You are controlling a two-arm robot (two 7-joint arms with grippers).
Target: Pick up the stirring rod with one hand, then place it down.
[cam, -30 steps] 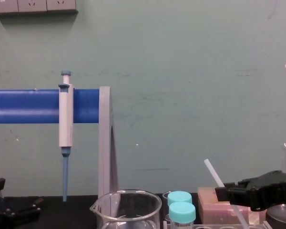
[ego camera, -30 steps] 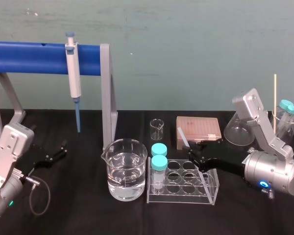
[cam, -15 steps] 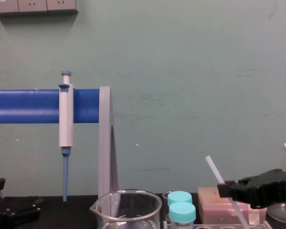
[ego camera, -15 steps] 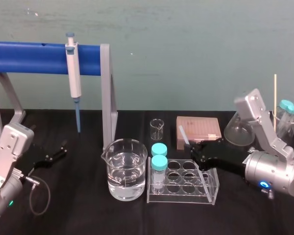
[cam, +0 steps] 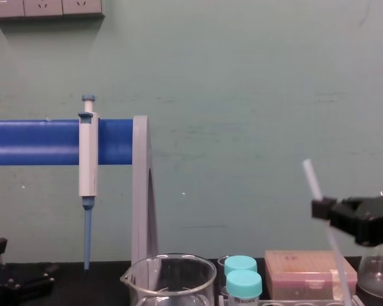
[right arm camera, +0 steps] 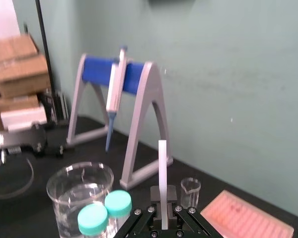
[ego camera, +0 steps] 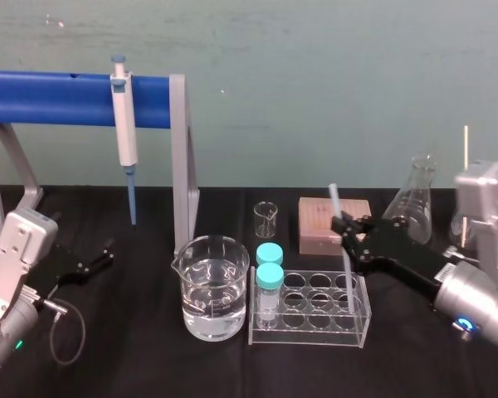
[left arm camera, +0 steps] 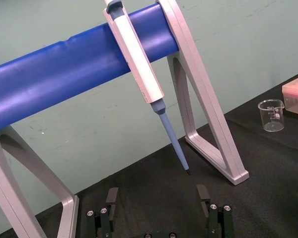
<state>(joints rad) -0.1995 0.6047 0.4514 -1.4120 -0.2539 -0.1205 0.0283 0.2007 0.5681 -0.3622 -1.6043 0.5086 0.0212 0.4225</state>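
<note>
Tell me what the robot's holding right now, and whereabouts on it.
The right gripper holds the stirring rod above its middle, top end poking up. The left gripper is open and empty.

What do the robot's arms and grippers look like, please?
Both arms have silver-grey metal housings ending in a rounded wrist barrel. The left gripper and right gripper are black, with blocky, angular fingers and small silver screws at their bases. A thin grey cable loops out of the left wrist, which bears a small green light; the right wrist has a blue light.
</note>
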